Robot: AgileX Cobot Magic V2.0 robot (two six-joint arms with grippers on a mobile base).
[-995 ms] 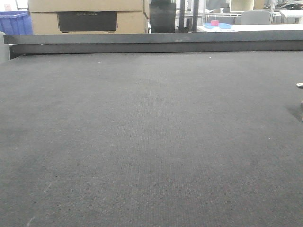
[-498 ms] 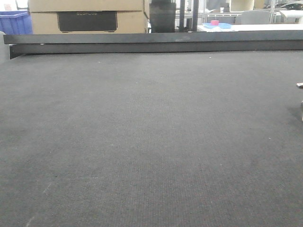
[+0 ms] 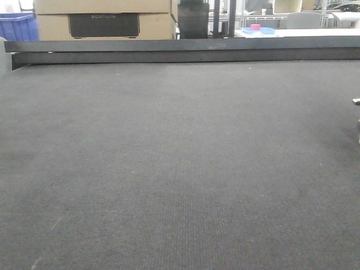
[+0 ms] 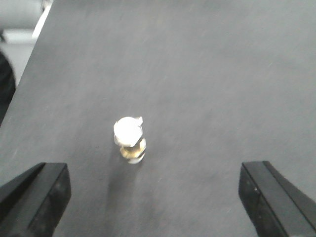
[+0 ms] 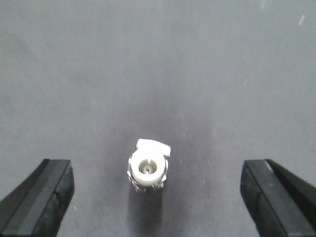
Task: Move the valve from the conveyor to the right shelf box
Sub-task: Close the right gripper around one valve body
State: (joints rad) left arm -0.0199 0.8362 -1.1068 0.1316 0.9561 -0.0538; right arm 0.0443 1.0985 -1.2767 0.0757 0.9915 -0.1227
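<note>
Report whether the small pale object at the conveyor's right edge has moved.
No. The small pale object stays put, the same gap below the black rail as a second ago.

Flat light, L wrist cam blurry

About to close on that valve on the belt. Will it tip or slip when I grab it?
Probably rigid and heavy for its size: the valve shows a white cap over a brass-coloured body. It stands upright on a narrow base on the conveyor, so a one-sided nudge could tip it. Its rounded body may slip unless gripped squarely.
</note>
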